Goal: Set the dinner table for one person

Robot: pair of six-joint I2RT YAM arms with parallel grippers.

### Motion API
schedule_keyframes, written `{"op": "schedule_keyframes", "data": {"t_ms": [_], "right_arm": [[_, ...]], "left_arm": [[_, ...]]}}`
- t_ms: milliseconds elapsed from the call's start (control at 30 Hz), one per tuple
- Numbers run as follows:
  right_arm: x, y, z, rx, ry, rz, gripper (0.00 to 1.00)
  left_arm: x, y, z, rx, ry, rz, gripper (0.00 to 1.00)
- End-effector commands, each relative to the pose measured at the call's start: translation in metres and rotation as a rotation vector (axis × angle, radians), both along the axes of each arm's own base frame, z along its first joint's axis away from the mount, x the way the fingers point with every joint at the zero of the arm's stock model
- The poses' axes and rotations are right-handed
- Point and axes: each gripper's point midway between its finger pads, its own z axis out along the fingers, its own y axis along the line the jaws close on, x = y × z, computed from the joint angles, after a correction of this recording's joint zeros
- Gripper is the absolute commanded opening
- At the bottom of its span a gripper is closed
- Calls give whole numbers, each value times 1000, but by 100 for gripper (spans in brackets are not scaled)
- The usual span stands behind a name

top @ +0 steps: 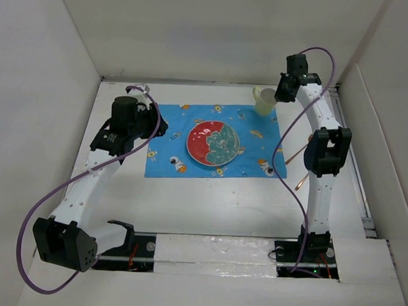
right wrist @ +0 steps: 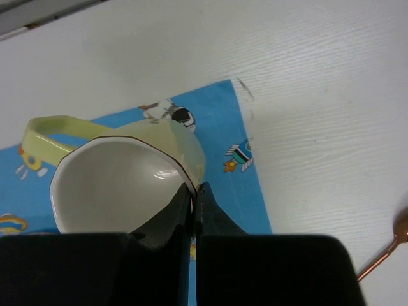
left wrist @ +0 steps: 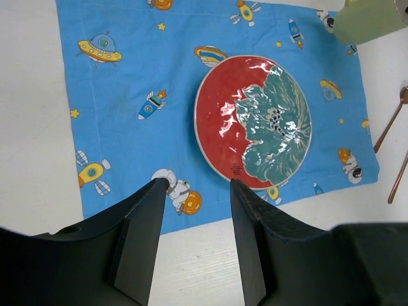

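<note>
Right wrist view: the right end effector point(right wrist: 193, 191) is clamped on the rim of a pale yellow mug point(right wrist: 115, 178), one finger inside and one outside. The mug is over the blue placemat point(right wrist: 223, 134) corner nearest the far edge of the counter point(right wrist: 319, 76), which lies beneath. The left end effector point(left wrist: 199, 185) hangs partly open and empty above the placemat's near edge, beside the plate point(left wrist: 253, 131). Two copper spoons point(left wrist: 389, 122) lie toward the counter's right edge.
</note>
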Motion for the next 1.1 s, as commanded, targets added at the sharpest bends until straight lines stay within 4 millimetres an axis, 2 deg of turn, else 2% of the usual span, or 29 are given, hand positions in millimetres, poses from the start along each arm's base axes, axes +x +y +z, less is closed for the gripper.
{"op": "schedule_keyframes", "data": {"t_ms": [0, 133, 233, 333, 367, 400, 467, 533, 567, 600, 633, 667, 700, 733, 767, 800, 833, 867, 933, 967, 1000, 1033, 1067], "right_arm": [[11, -10, 39, -17, -94, -35, 0], [6, -13, 15, -34, -39, -45, 0], [4, -8, 6, -33, -15, -36, 0], [5, -5, 8, -19, -23, -27, 22], [5, -3, 10, -10, -25, -23, 40], [6, -2, 18, -5, -40, -22, 46], [5, -1, 38, 5, -79, -21, 57], [2, -14, 52, 19, -102, -54, 58], [-1, -23, 60, 12, -118, -87, 57], [-17, -36, 100, 36, -196, -136, 34], [-24, -43, 70, 26, -124, -149, 34], [-27, -51, 78, 37, -174, -172, 3], [-45, -59, 110, 52, -255, -199, 0], [-67, -75, 61, 41, -165, -235, 0], [-71, -82, 61, 58, -211, -249, 0], [-83, -89, 49, 74, -198, -276, 0], [-97, -97, 45, 80, -198, -292, 0], [-114, -109, 10, 88, -125, -320, 0], [-134, -117, -21, 92, -18, -344, 0], [-142, -122, -35, 76, 18, -346, 14], [-145, -121, -42, 66, 38, -325, 23], [-146, -119, -48, 67, 56, -314, 29], [-149, -118, -60, 67, 98, -307, 35]], "left_arm": [[-2, 0, 12, -9, -38, -1, 42], [-1, 0, 12, -7, -38, 2, 42], [0, 0, 13, -7, -40, 3, 42], [1, -1, 14, -7, -39, 0, 42], [2, -1, 13, -5, -35, -2, 42], [3, -1, 15, -5, -41, -3, 42], [4, -2, 13, -6, -35, -7, 42], [4, -3, 15, -9, -37, -13, 42], [4, -3, 16, -9, -41, -15, 42], [4, -4, 17, -10, -40, -18, 41], [4, -4, 17, -11, -40, -19, 35], [4, -5, 19, -17, -48, -24, 25], [4, -6, 18, -21, -47, -25, 12], [4, -9, 18, -33, -45, -39, 2], [5, -11, 19, -45, -50, -44, 0], [4, -13, 16, -53, -42, -51, 0], [3, -17, 15, -65, -36, -68, 0], [4, -18, 12, -69, -32, -69, 0], [4, -20, 9, -72, -23, -80, 0], [4, -20, 7, -68, -17, -80, 0], [4, -20, 5, -66, -13, -80, 4], [4, -20, 5, -68, -12, -83, 14], [4, -21, 4, -69, -9, -85, 18]]}}
